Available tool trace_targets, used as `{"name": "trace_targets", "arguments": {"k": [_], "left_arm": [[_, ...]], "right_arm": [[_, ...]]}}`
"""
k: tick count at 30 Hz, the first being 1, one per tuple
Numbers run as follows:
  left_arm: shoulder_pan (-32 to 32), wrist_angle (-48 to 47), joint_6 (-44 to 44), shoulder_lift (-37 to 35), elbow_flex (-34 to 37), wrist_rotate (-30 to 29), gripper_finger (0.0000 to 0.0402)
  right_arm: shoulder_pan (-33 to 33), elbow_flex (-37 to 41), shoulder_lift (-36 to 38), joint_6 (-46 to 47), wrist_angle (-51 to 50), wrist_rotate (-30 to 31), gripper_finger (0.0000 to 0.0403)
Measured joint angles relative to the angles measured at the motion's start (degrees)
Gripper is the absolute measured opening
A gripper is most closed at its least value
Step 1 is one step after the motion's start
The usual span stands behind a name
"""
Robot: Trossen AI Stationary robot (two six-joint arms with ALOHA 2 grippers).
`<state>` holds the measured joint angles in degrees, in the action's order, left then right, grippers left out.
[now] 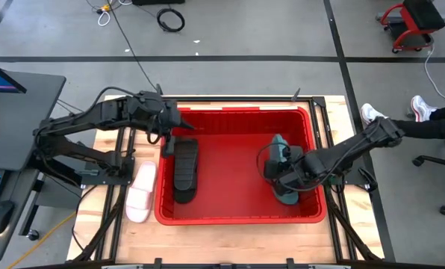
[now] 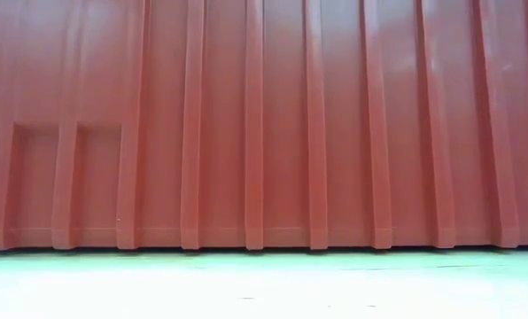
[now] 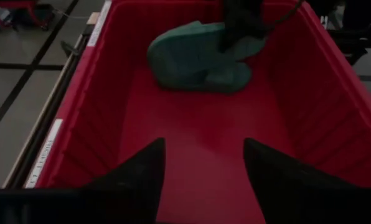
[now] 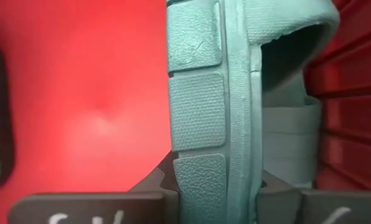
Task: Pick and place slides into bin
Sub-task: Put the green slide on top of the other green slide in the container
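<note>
- My right pincer [image 1: 286,178] grips the teal slide [image 1: 281,153] on edge inside the red bin [image 1: 237,217], near its right wall.
- My left pincer [image 1: 179,122] hangs half open over the bin's left rim.
- A black slide [image 1: 185,170] lies in the bin; a white slide [image 1: 141,192] sits outside on the tabletop [image 1: 103,232].

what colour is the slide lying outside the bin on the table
White or very pale pink; the slide lies beside the red bin, best seen in the high view.

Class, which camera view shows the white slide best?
The high view: only it shows the white slide, lying on the table just outside the bin, on its left-arm side. The low view shows only bin wall; neither wrist view shows it.
</note>
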<state>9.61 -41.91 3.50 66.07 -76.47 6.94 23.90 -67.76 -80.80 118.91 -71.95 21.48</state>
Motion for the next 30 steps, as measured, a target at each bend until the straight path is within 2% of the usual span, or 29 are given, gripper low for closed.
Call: {"name": "trace_targets", "arguments": {"k": [4,12,17,30], "left_arm": [[0.08,0.05,0.43,-0.14,0.0,-0.12,0.0209],[0.04,0.15,0.81,-0.14,0.0,-0.08,0.0197],[0.04,0.05,0.64,-0.14,0.02,-0.08,0.0198],[0.07,-1.44,2.3,-0.12,0.02,-0.06,0.0193]], "right_arm": [[-0.4,0.18,-1.77,0.65,-2.48,-0.16,0.0066],[-3.12,0.47,-6.11,-2.86,-3.72,-6.16,0.0068],[-5.43,0.5,-6.97,-6.48,-3.41,-10.57,0.0122],[-9.04,-1.38,-5.35,-9.38,-2.61,-10.28,0.0141]]}}
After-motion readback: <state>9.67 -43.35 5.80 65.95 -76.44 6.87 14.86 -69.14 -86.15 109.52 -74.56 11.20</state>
